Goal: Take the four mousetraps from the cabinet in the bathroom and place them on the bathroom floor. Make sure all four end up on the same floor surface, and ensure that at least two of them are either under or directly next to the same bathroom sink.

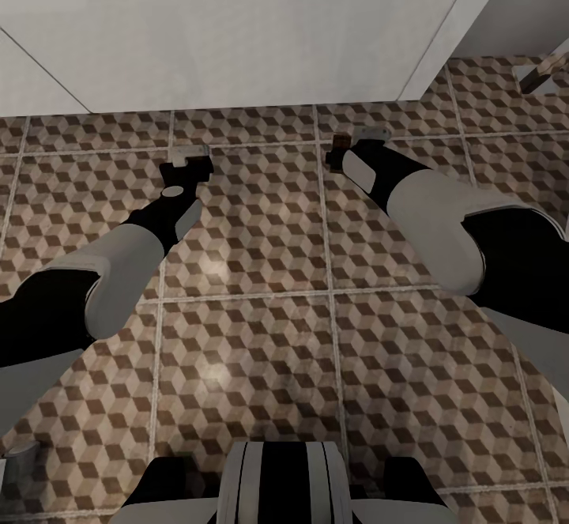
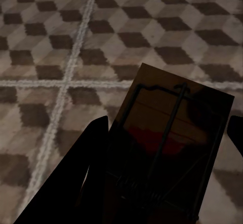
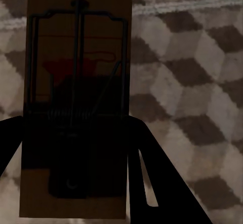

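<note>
Two mousetraps are in hand above the bathroom floor (image 1: 253, 334), whose tiles carry a brown and beige cube pattern. My left gripper (image 1: 187, 162) is shut on one mousetrap (image 2: 172, 127), a dark brown board with a wire bar and a red patch, held between the black fingers (image 2: 88, 183). The right gripper (image 1: 348, 148) is shut on a second mousetrap (image 3: 76, 72), and a brown corner of it (image 1: 341, 142) shows at the fingertips in the head view. Both traps hang a little above the tiles, close to the foot of a white panel. The cabinet is out of view.
A white panel (image 1: 237, 26) runs along the far edge of the tiles, with a white vertical edge (image 1: 474, 10) at its right. A small brown and white object (image 1: 545, 72) lies at the far right. My own base (image 1: 276, 484) is at the near edge.
</note>
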You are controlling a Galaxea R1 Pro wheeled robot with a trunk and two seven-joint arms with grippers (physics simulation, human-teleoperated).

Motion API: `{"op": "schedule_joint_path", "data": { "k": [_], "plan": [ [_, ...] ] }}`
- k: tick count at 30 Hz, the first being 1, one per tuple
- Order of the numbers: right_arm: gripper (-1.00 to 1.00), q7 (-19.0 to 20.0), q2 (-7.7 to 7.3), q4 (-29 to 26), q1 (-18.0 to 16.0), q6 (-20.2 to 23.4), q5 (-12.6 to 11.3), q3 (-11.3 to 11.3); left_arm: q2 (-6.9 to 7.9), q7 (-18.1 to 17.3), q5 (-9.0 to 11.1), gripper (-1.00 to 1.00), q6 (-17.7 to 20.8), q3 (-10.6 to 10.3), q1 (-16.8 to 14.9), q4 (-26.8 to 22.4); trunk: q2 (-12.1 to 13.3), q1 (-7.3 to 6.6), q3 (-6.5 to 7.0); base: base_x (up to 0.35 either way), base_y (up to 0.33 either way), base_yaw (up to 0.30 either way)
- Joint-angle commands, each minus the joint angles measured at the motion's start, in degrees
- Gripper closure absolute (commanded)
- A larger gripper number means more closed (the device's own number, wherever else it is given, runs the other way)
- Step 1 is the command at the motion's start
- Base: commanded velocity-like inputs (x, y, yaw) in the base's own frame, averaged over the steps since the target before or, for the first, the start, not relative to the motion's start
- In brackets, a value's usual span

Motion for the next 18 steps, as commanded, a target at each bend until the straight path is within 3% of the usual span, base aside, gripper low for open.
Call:
{"op": "schedule_joint_path", "data": {
  "k": [1,18],
  "plan": [
    [1.0,-0.3,0.01,-0.1,0.0,0.3,-0.7,0.5,0.0,0.3,-0.1,1.0,-0.1,-0.3,0.0,0.1,0.0,-0.01,-0.03,0.0,0.0,0.0],
    [1.0,-0.3,0.01,0.2,0.1,0.2,-0.7,0.5,0.05,0.9,0.2,1.0,-0.1,0.1,0.0,-0.4,0.0,-0.01,-0.03,0.0,0.0,0.0]
  ]
}}
